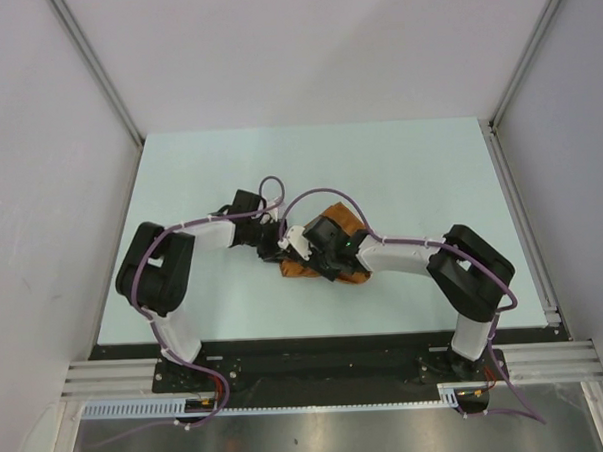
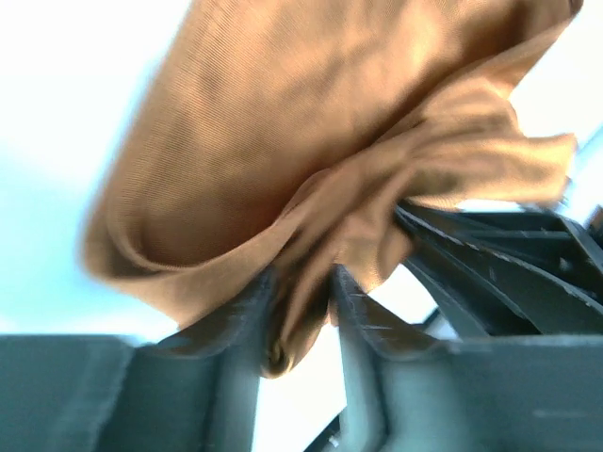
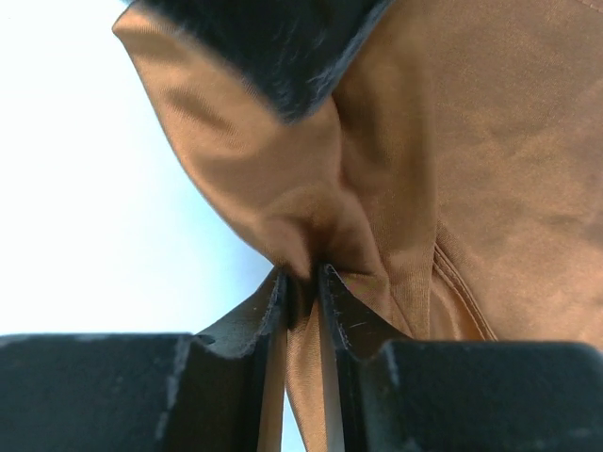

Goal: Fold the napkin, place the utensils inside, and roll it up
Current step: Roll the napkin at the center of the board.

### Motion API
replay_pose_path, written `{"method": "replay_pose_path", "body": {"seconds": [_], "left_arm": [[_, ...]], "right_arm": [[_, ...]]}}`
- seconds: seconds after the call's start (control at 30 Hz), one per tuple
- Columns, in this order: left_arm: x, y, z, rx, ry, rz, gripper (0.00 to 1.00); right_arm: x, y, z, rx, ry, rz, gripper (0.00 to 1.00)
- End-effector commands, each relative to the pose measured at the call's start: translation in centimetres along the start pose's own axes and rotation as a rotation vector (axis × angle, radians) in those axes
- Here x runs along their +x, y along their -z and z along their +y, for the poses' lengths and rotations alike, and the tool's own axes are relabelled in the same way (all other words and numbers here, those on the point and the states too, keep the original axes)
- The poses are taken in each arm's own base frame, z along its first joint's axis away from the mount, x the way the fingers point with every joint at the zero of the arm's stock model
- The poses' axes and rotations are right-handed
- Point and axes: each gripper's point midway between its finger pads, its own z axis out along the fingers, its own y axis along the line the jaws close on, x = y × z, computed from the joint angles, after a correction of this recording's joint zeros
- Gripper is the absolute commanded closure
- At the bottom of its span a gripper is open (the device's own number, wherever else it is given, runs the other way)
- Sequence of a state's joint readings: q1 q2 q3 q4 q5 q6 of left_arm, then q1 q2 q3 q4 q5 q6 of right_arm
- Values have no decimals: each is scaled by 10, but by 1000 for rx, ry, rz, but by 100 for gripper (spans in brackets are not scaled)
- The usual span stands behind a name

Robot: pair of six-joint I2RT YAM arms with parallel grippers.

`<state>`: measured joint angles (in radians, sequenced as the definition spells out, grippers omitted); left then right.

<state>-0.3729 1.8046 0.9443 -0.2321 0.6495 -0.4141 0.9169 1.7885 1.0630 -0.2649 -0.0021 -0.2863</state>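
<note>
Centrally, bent arms (image 1: 207, 233) meet: right gripper (image 3: 301, 280) pinches napkin (image 3: 490, 141); left gripper (image 2: 301, 287), hold unclear.

The top camera looks steeply down from above the near edge over the whole bench (image 1: 189, 171). Both wrist cameras sit very close to the napkin (image 1: 343, 217) at bench centre, which all three views share.

Pale table (image 1: 229, 169) — bunched napkin (image 1: 349, 220), seemingly.
</note>
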Motion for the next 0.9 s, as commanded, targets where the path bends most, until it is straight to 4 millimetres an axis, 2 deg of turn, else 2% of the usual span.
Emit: {"method": "replay_pose_path", "body": {"seconds": [0.0,0.07,0.2,0.23,0.37,0.43,0.5,0.53,0.57,0.63,0.67,0.73,0.77,0.87], "left_arm": [[-37,25,24,-205,-86,-180,54],[-39,32,24,-216,-83,-204,46],[-46,53,24,-248,-84,-276,38],[-45,61,23,-252,-84,-298,36],[-33,71,24,-249,-72,-321,27],[-18,66,23,-207,-59,-295,25],[-16,63,14,-142,-59,-312,22],[-3,57,12,-91,-44,-282,21],[-8,55,6,-50,-38,-308,21],[1,47,4,4,-17,-297,21],[-3,47,-6,62,-20,-311,21],[3,41,-5,93,2,-306,21],[-1,41,-10,122,-1,-322,21],[1,33,-5,135,23,-311,22]], "right_arm": [[56,-8,48,-218,-92,184,85],[58,-9,48,-220,-101,191,85],[57,-11,49,-227,-105,193,86],[59,-11,48,-227,-108,197,85],[60,-11,49,-235,-113,210,86],[61,-12,49,-236,-113,214,86],[61,-11,50,-239,-111,217,86],[60,-11,50,-240,-112,213,86],[60,-11,50,-243,-115,215,86],[60,-11,51,-250,-119,215,86],[59,-11,52,-258,-121,213,87],[58,-10,54,-272,-123,211,87],[57,-10,54,-282,-126,211,87],[56,-10,56,-296,-127,215,87]]}}
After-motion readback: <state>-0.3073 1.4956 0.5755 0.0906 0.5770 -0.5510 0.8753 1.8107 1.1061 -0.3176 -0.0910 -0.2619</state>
